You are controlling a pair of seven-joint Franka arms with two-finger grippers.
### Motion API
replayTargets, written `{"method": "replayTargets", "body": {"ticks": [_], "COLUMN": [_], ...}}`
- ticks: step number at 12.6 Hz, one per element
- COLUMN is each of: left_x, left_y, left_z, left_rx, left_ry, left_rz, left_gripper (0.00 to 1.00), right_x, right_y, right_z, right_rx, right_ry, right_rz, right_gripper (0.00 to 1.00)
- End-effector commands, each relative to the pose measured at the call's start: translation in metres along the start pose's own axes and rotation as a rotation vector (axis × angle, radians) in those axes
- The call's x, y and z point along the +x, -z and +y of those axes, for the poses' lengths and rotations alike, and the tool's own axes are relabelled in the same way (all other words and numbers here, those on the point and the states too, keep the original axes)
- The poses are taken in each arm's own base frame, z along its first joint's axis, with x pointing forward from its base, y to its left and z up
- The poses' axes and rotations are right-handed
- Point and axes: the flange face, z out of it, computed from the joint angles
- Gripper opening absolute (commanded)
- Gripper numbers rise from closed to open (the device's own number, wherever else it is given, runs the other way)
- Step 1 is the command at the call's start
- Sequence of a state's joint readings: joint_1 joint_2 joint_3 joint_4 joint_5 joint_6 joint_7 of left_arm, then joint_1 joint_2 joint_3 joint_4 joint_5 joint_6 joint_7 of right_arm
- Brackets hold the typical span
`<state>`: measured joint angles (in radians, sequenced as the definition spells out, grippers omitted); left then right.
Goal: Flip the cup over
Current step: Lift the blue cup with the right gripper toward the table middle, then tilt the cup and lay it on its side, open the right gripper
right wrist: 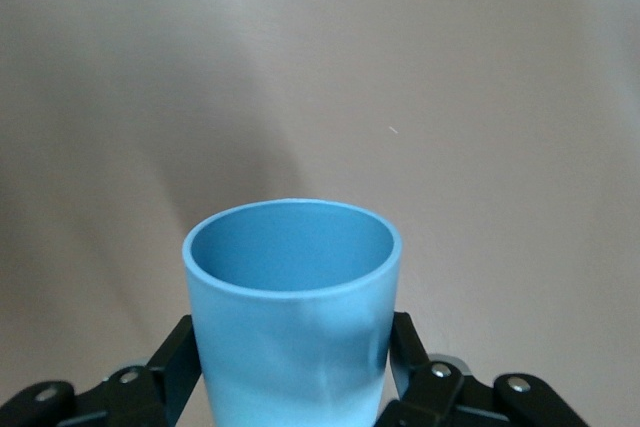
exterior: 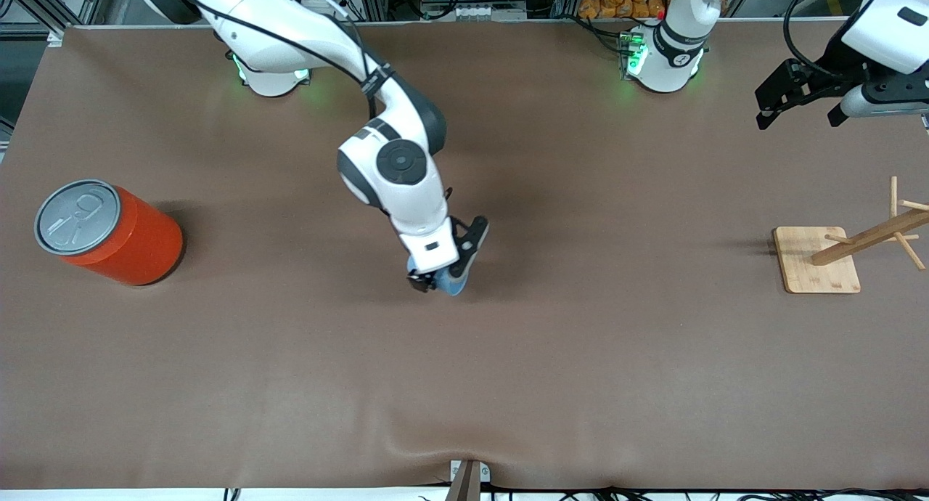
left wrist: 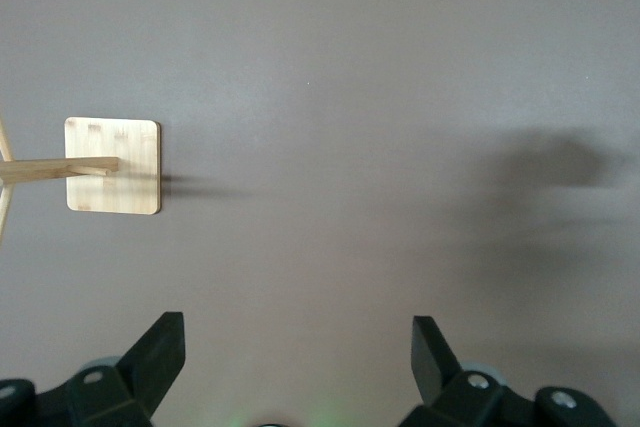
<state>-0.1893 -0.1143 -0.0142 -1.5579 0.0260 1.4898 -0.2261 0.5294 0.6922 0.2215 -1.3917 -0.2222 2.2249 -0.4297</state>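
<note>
1. The cup, small, light blue and darker blue inside, sits clamped between the two fingers of the right gripper. In the right wrist view its open rim points away from the gripper body, and the tapered wall runs back between the pads.
2. In the front view only a sliver of the cup shows under the wrist, near the middle of the brown table. It hangs above the surface, not touching it.
3. The right arm reaches down from its base at about 11 o'clock of the cup.
4. The orange can with its grey pull-tab lid stands well apart at roughly 9 o'clock from the cup, toward the right arm's end of the table.
5. The wooden rack, a square base with a pegged post, stands at about 3 o'clock, toward the left arm's end.
6. The left gripper waits in the air above the table's edge, near 2 o'clock, fingers spread wide with nothing between them. Its wrist view looks down on the rack's base.
</note>
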Motion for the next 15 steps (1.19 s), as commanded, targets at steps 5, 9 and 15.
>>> {"method": "replayTargets", "body": {"ticks": [5, 9, 15], "left_x": [-0.002, 0.003, 0.0], "left_y": [0.001, -0.006, -0.005], "left_z": [-0.003, 0.0, 0.007], "left_rx": [-0.001, 0.003, -0.005], "left_ry": [-0.009, -0.012, -0.028], "left_rz": [-0.013, -0.025, -0.025], "left_gripper": [1.0, 1.0, 1.0], "right_x": [0.05, 0.057, 0.055], "right_y": [-0.061, -0.083, -0.098], "right_z": [-0.1, -0.129, -0.136], "right_rx": [-0.052, -0.04, -0.06], "right_ry": [0.265, 0.25, 0.243], "right_rz": [-0.055, -0.05, -0.071], "right_gripper": [0.08, 0.09, 0.2]}}
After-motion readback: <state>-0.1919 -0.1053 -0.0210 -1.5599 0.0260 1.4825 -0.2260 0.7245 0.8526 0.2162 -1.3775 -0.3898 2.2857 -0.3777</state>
